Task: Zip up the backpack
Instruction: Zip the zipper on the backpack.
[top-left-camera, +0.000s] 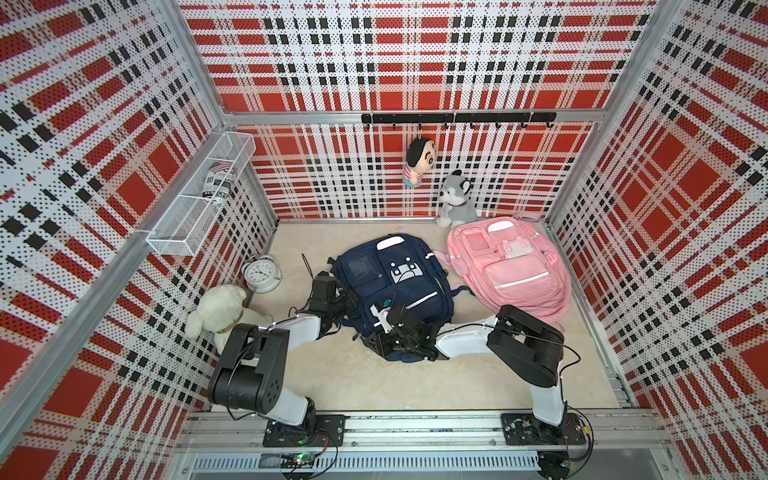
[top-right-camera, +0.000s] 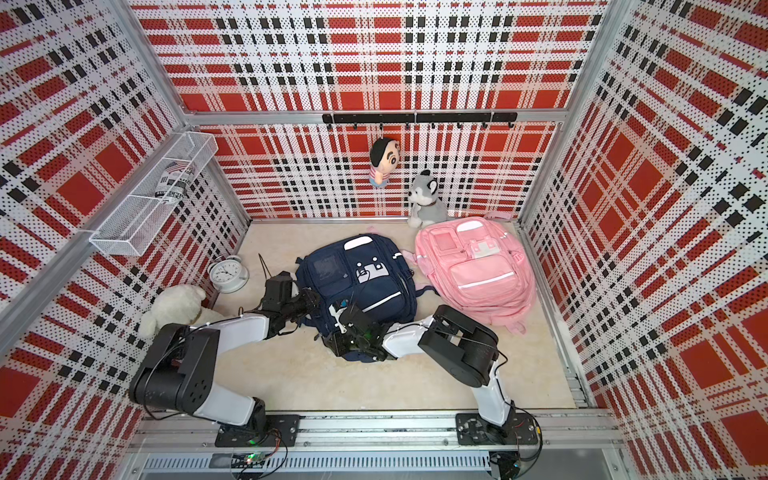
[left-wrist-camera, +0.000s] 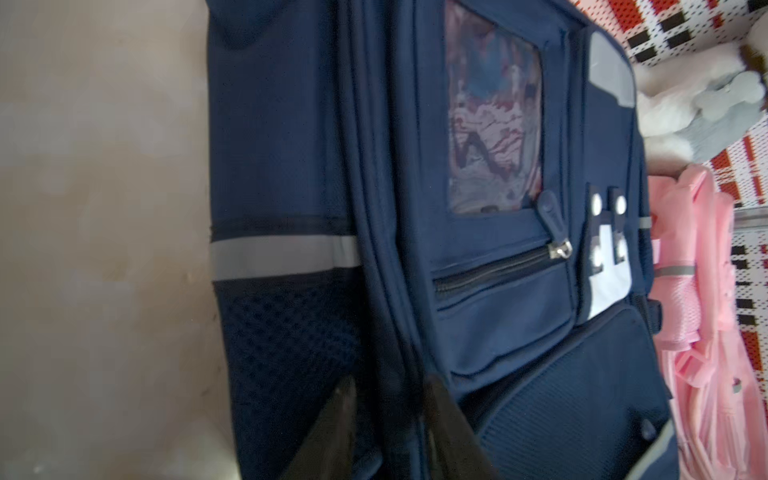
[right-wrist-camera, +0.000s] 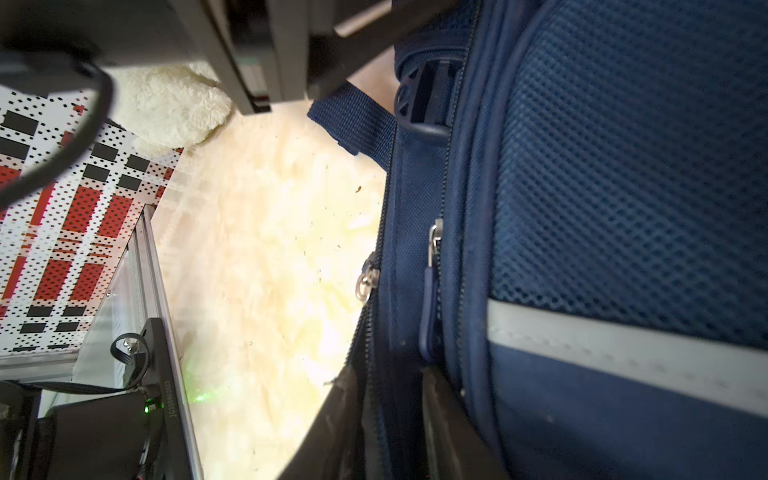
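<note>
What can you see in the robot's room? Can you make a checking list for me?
Surface: beige floor, a few small specks.
Job's things: blue backpack lies flat in the middle; a zipper pull shows on its side.
Clutter: pink backpack, clock, white plush toy, gray dog toy, hanging doll, wire basket.
Grippers: left gripper straddles the blue backpack's side, grip unclear; right gripper pinches its edge.
Cables: black cable loops by an arm.
Surroundings: red plaid walls, hook rail.
</note>
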